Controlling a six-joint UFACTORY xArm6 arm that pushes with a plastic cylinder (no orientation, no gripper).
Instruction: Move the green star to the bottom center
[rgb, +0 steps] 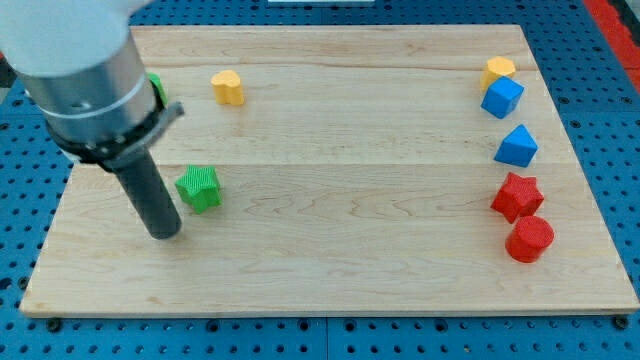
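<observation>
The green star (199, 188) lies on the wooden board (340, 250) at the view's left, about mid-height. My tip (165, 234) rests on the board just left of and slightly below the star, a small gap apart. The rod rises up-left to the grey arm body (85, 70), which hides the board's top left corner.
A second green block (157, 88) peeks out beside the arm at the top left, mostly hidden. A yellow heart (228, 87) lies at top left. At the right edge stand a yellow block (498, 70), a blue cube (502, 97), a blue triangle (516, 147), a red star (517, 196) and a red cylinder (529, 239).
</observation>
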